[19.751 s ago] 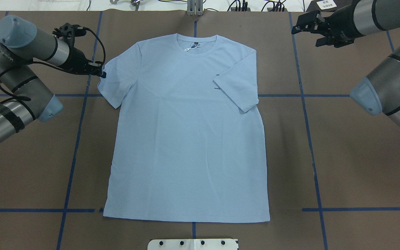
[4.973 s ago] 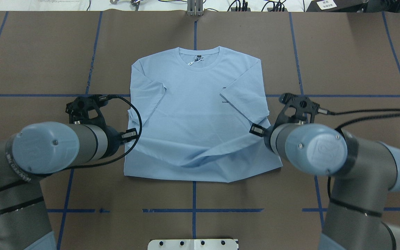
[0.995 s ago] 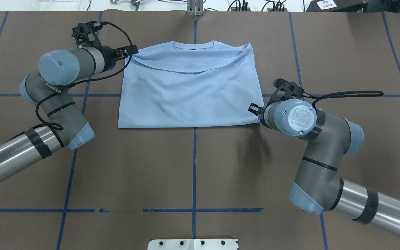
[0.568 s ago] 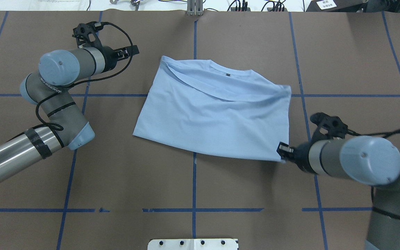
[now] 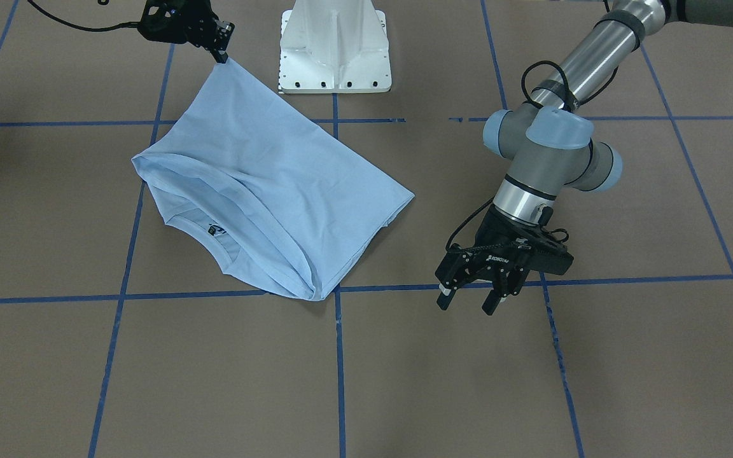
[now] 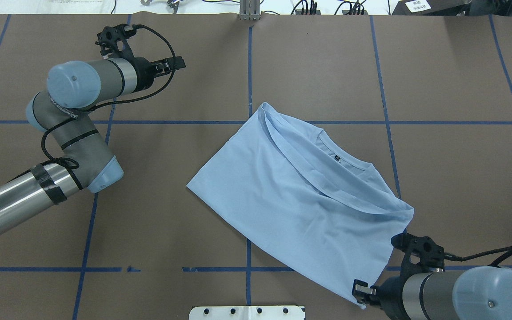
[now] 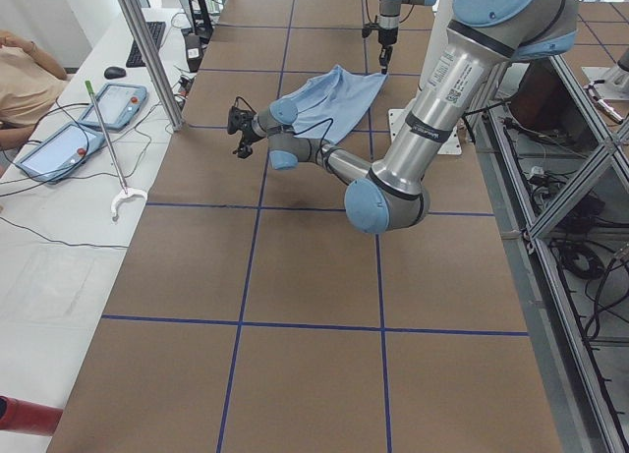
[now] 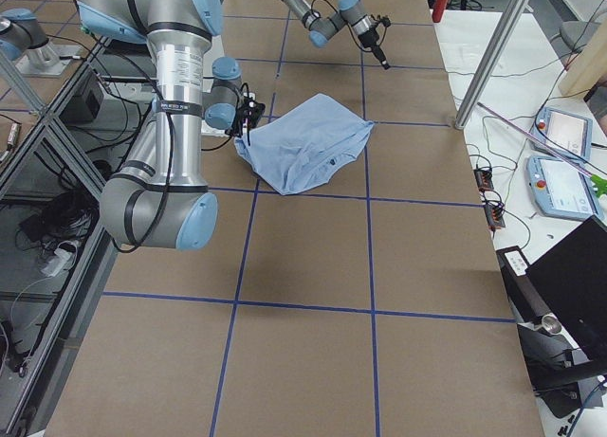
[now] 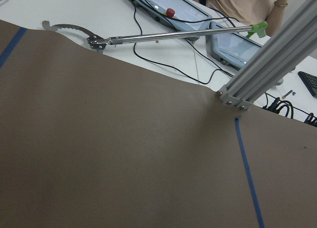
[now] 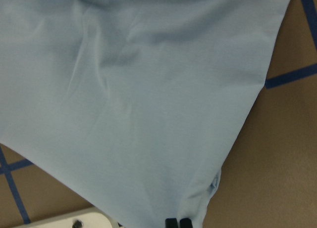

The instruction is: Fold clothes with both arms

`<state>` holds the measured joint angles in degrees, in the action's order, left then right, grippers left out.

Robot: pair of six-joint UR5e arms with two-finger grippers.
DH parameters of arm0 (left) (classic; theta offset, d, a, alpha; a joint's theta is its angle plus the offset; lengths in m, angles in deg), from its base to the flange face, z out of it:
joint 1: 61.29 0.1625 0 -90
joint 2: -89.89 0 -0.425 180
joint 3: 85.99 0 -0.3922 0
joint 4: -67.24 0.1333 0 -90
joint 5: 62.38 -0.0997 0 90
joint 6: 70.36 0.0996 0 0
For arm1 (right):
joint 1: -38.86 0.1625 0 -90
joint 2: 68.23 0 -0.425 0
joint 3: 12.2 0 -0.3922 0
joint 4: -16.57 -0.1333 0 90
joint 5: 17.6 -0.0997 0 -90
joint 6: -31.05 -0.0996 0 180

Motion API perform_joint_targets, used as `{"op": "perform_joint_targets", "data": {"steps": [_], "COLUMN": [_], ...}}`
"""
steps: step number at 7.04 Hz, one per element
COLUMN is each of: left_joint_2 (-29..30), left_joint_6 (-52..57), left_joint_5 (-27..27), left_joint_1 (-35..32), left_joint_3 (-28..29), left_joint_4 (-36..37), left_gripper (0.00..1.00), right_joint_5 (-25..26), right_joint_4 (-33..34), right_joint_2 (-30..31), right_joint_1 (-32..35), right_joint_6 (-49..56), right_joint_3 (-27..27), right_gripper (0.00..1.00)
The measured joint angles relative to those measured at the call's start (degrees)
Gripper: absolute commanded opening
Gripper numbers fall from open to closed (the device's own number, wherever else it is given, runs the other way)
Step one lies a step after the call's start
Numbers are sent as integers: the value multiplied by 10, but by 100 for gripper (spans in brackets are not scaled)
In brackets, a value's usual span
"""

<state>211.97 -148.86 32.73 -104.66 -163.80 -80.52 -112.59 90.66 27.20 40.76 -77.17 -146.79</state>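
Observation:
The light blue T-shirt (image 6: 300,200) lies folded in half on the brown table, turned at an angle, with its collar and black neck label (image 6: 337,157) showing. My right gripper (image 6: 362,295) is shut on the shirt's near right corner, close to the white base; the right wrist view shows its fingertips (image 10: 177,222) pinched on the fabric (image 10: 138,104). It also shows in the front view (image 5: 220,56). My left gripper (image 6: 177,66) is open and empty at the far left, well clear of the shirt. In the front view (image 5: 466,306) its jaws stand apart.
The white pedestal base (image 6: 247,312) sits at the near table edge, next to the right gripper. Blue tape lines (image 6: 249,266) grid the table. Beyond the far edge lie tablets (image 9: 173,5), cables and a metal reach stick (image 9: 148,37); an aluminium post (image 9: 267,65) stands there.
The left gripper let go of the far corner and stays open at the far left. The right gripper has dragged the shirt toward the near right, turning it as it went.

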Motion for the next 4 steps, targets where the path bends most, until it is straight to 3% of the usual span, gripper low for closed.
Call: {"op": "perform_joint_targets", "data": {"steps": [2,4], "left_joint_2": [-41,-83], "left_joint_6": [-122,-201], "left_joint_5": [50,26], "left_joint_1": [36,109], "left_joint_3": [-87,-172], "left_joint_4": [5,72], "left_gripper": [80,74], "right_joint_5": [10,12], "right_joint_4": [-1,-1], "right_joint_2": [-6,-49], "right_joint_1": [33,130], "right_joint_6": [-6,-2], "right_joint_3": [-4,22], "right_gripper": [100,100]}}
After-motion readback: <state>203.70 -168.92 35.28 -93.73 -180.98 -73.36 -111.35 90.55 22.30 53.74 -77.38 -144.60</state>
